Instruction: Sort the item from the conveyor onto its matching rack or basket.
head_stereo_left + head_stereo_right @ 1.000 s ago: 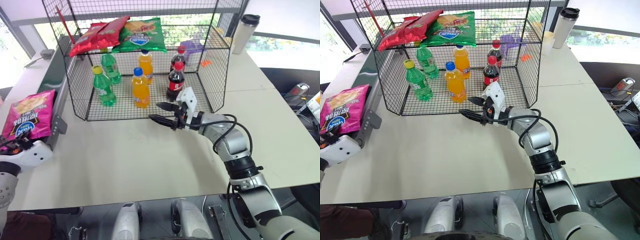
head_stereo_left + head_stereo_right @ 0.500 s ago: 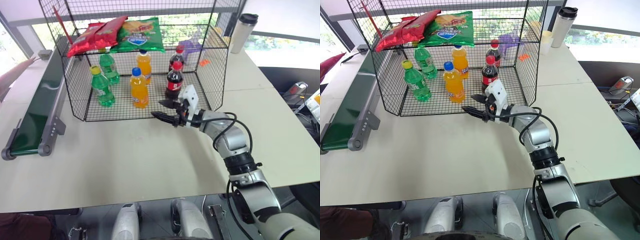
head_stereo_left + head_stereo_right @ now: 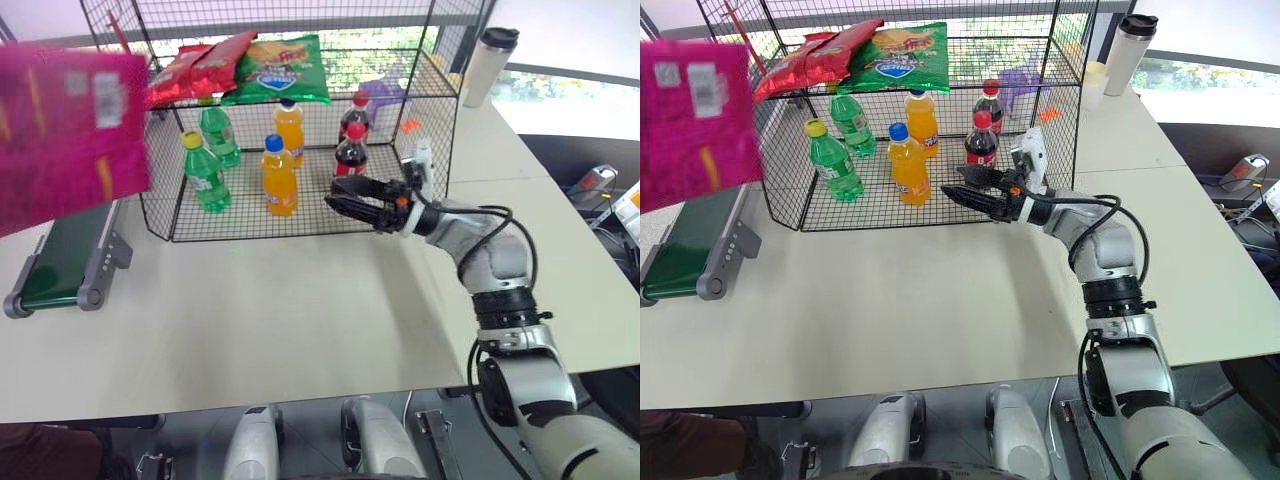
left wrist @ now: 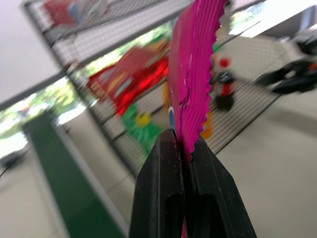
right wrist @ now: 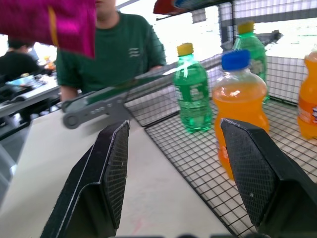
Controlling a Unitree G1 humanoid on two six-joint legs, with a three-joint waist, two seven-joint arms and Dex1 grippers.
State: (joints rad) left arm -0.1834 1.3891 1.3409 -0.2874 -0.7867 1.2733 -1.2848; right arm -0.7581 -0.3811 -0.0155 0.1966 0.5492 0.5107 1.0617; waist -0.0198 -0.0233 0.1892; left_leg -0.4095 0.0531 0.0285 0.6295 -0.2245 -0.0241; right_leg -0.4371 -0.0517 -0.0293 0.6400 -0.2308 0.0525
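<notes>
One pink crisp bag point(image 3: 70, 135) held up in the air, off the conveyor point(image 3: 65, 262).

Two black fingers point(image 4: 163, 198) of the left gripper point(image 4: 184, 153) are pinched tight on the bag's crimped edge, holding it high above the dark-green belt and beside the left end of the black wire cage point(image 3: 1060, 120); its white barcode patch faces the head camera. On the cage's upper shelf point(image 3: 425, 82) lie red bags point(image 3: 195, 68) and a green bag point(image 3: 285, 68), with drink bottles point(image 3: 280, 175) on the wire floor below. Over the white table point(image 3: 300, 320), the right gripper point(image 3: 352, 198) hangs level at the cage's open front with its jaws spread wide and empty, pointing toward the bottles. A person in a green shirt point(image 5: 124, 49) stands behind the belt.
</notes>
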